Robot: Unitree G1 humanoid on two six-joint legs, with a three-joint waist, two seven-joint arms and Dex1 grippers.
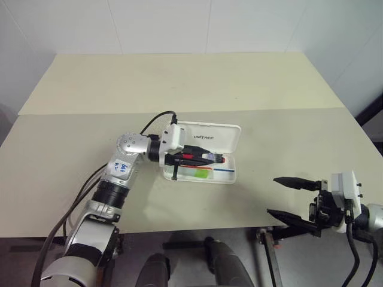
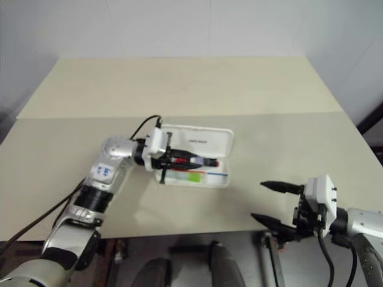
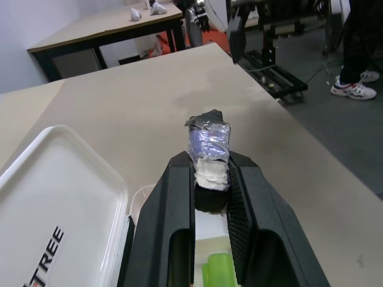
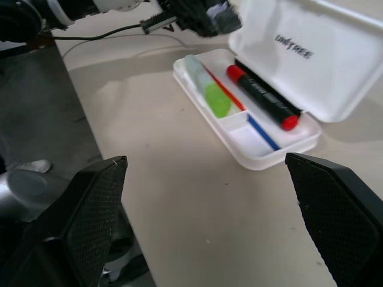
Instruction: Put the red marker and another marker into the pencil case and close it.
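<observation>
Worktop (image 1: 179, 89): a flat, matt beige surface with a straight seam seen running across it from side to side; a broad bare stretch lies beyond the seam up to the far edge.
Pencil case (image 1: 230, 139): a white, glossy hard-plastic tray with rounded corners, lying open just on the near side of the seam, about midway between the worktop's left and right edges; the lid (image 4: 311, 57) is raised on its hinge at the far side and a dark printed logo is seen on its inner face.
Red marker (image 4: 263, 98): a thick barrel, black in the middle with red ends, laid in the tray's far compartment along the hinge.
Green marker (image 4: 210, 92): a slim light-green body with a pale, whitish end, laid in the near compartment beside the red and blue stripe.
Left tool (image 3: 210, 179): black ribbed fingers clenched on a small grey-silver lump (image 3: 208, 140) that looks wrapped in crinkled foil or tape; it is held over the middle of the open tray, pointing towards the worktop's right edge.
Right tool (image 1: 286, 197): released, its two black textured fingers spread wide, hanging at the worktop's near edge towards the near right corner, well apart from the case.
Open room: bare worktop is seen between the case and the right edge, and between the case and the near edge.
</observation>
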